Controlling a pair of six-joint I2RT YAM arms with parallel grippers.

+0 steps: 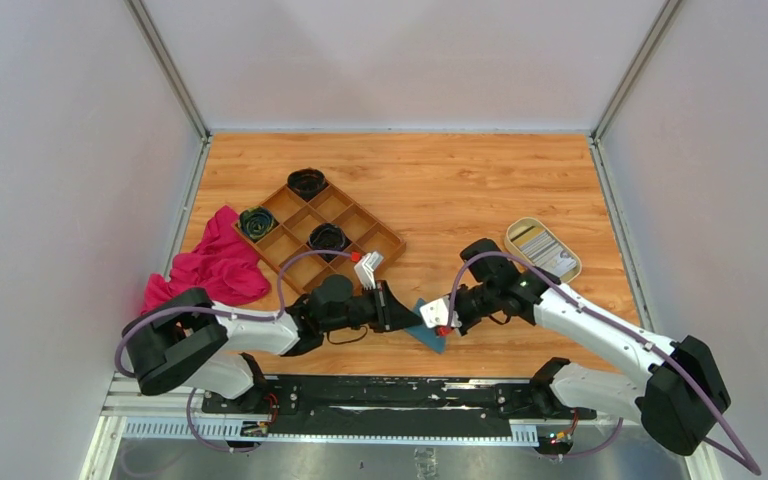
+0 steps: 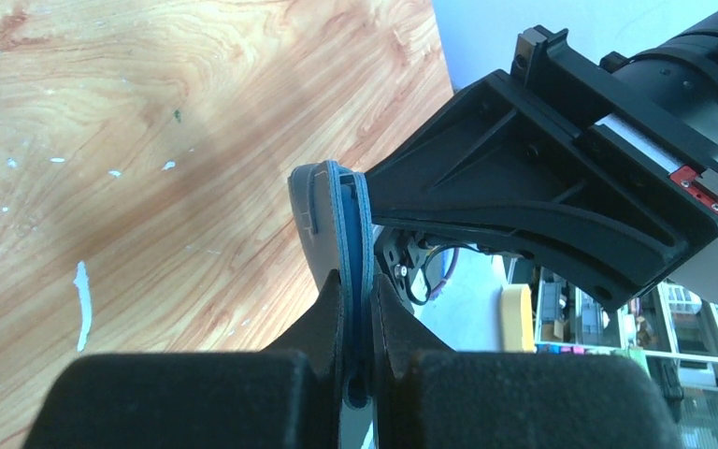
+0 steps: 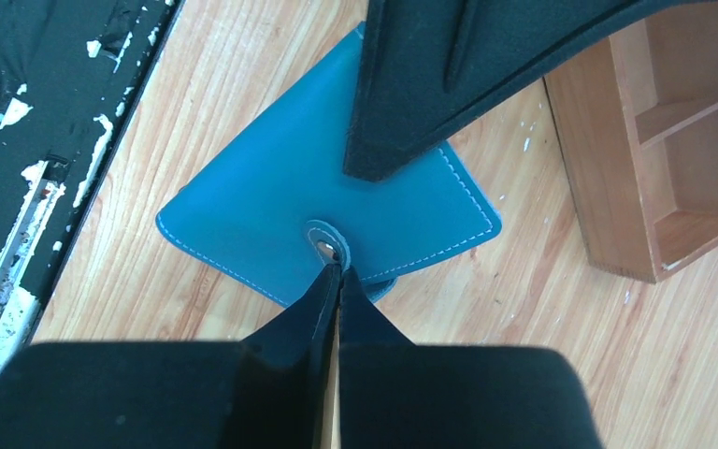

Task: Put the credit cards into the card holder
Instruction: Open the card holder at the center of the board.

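Top external view: we see the card holder (image 1: 431, 337) running far-left to near-right; left gripper (image 2: 357, 297) clamps its edge, right gripper (image 3: 338, 273) closed together at its snap tab (image 3: 325, 241).

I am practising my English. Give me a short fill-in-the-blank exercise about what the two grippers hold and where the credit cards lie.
1. The left gripper and the right gripper are both shut on the same teal ____.
2. The right gripper's tips pinch the card holder at its snap ____.
3. The credit cards lie in the cream oval ____, on the right arm's side of the table.

Missing words: card holder; tab; tray.
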